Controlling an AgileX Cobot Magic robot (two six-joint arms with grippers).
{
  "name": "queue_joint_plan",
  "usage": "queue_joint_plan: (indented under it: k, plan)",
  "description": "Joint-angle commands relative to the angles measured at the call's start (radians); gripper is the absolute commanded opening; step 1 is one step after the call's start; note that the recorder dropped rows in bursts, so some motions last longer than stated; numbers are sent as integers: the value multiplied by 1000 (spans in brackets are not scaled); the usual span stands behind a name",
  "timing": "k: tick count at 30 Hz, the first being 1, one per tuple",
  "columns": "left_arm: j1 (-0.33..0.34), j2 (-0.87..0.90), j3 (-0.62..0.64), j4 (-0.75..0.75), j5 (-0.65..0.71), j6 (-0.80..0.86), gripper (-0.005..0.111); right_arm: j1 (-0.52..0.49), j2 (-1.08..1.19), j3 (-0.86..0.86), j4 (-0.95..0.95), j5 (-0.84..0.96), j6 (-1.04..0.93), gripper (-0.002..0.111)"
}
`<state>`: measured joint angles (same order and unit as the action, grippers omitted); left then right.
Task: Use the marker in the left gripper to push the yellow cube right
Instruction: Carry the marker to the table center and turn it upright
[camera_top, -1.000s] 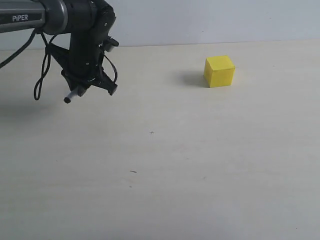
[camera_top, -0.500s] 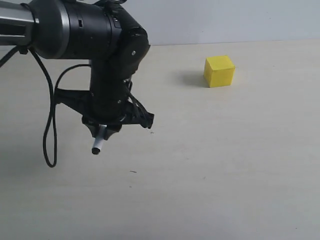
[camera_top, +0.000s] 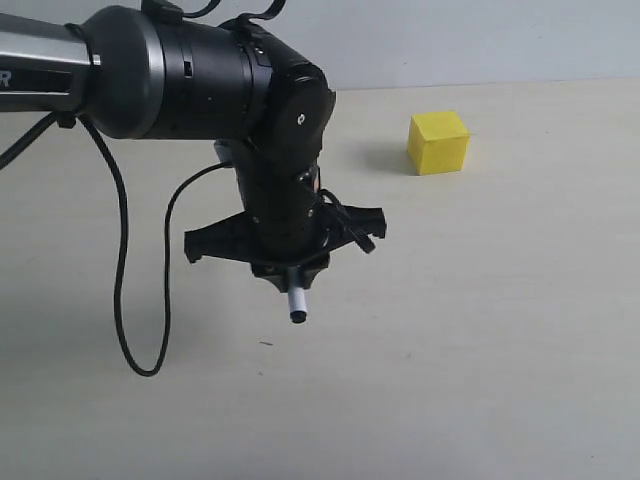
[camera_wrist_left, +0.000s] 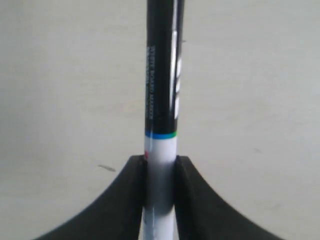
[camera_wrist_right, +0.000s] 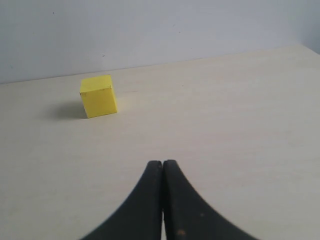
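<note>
The left gripper is clamping the marker by its white barrel, with a finger pressing flat on each side and no slack showing in the left wrist view. The marker's long axis is running nearly level, and its exposed black-tipped end is pointing toward the exterior camera. The tip is not touching the surface. The yellow cube is sitting flat on the table, well apart from the tip, to the right and farther back. The right gripper is resting with fingers pressed together, holding nothing. Risks in my judgement: the slim barrel is liable to pivot between the fingers under side load, and an off-centre contact is likely to spin the cube instead of sliding it right. A tip carried too low is likely to drag on the table.
</note>
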<state>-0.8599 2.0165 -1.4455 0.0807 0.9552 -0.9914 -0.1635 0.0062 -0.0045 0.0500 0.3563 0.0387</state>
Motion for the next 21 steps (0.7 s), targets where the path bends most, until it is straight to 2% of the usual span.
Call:
queue_joint_plan:
  k: [1,6,15,21]
  plan:
    - [-6,-13,1,-15,-80,0,0,2,-6,4,0,-6,0,0]
    - [10,-13,-50,-13,-67,104,0,2,-6,4,0,-6,0,0]
    - [22,-13,-148,-6,-30,151,0,2,-6,4,0,-6,0,0]
    - [72,32,-198,-6,119,186,0,2,-6,4,0,-6,0,0]
